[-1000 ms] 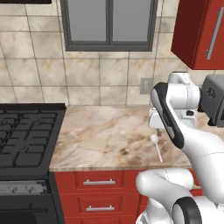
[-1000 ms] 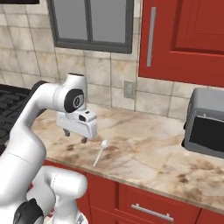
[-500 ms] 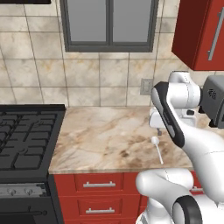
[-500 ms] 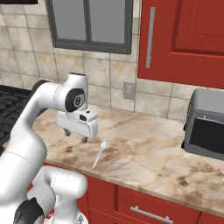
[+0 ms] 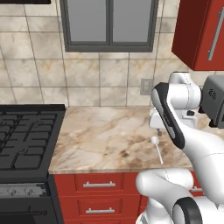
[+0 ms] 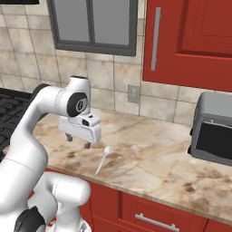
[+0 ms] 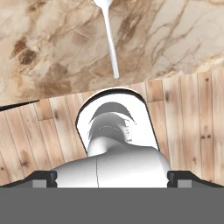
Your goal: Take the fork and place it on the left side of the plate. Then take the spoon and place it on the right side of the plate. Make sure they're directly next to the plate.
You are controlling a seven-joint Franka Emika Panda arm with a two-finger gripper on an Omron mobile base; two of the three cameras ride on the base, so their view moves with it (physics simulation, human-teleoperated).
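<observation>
The spoon [image 6: 103, 159] is small and white and lies on the marble counter [image 6: 149, 158] near its front edge, bowl toward the wall and handle toward the edge. My gripper [image 6: 78, 141] hangs open well above the counter, a little left of the spoon's bowl, with nothing between its fingers. In the left base view the spoon [image 5: 156, 149] lies just below the hand, most of which is hidden by the arm. The hand view has the spoon [image 7: 109, 35] at its top, beyond the widely spread gripper [image 7: 111, 177]. The fork and the plate are out of view.
A black stove [image 5: 24, 135] borders the counter on the left. A grey toaster oven [image 6: 212, 135] stands at the right. Red wall cabinets [image 6: 190, 41] hang above, and red drawers [image 5: 100, 186] run below the counter edge.
</observation>
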